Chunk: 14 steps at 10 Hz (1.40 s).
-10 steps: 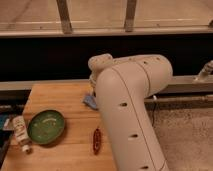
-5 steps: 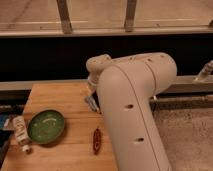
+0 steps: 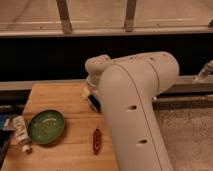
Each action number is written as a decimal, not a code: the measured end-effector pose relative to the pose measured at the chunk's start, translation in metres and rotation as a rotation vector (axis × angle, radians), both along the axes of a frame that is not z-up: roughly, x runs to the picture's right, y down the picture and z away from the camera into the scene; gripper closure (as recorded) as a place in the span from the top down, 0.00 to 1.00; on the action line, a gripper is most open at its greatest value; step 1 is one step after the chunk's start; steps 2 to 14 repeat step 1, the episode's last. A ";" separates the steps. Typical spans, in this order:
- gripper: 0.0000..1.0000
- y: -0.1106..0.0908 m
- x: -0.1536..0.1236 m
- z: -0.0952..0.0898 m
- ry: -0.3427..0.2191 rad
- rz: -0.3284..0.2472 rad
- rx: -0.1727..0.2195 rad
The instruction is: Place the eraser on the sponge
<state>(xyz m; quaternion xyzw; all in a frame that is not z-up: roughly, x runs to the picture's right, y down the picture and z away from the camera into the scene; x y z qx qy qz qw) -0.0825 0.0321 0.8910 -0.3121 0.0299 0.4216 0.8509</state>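
At the far left edge of the wooden table [image 3: 55, 97] lies a small white bottle [image 3: 20, 130], with its length running from the back to the front. Just beside it, to the right, stands the round green plate [image 3: 46, 126], and some pale marks are on its inside. The plate and the bottle are very near, perhaps touching; I cannot tell which.

More to the right, near the front of the table, lies the dark red-brown oblong item [image 3: 96, 140]. It is apart from the plate and just beside the left edge of the robot arm [image 3: 137, 107].

The arm is a big white tube which fills the middle and comes down to the bottom edge. Its wrist bends over the back part of the table. The gripper [image 3: 93, 103] is there, under the wrist and low above the wood, but only a dark piece of it shows at the left edge of the arm. It is spread wide, but if it holds or touches something, I cannot tell.

The eraser and the sponge show only in part; the arm covers the rest of them.

To the right of the arm is a grey speckled floor [image 3: 187, 135].
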 end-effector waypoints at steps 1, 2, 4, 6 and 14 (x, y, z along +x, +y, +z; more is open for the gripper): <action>0.80 0.000 0.000 0.000 0.000 0.000 0.000; 0.80 0.000 0.000 0.000 0.000 0.000 0.000; 0.80 0.000 0.000 0.000 0.000 0.000 0.000; 0.80 0.000 0.000 0.000 0.000 0.000 0.000; 0.80 0.000 0.000 0.000 0.000 0.000 0.000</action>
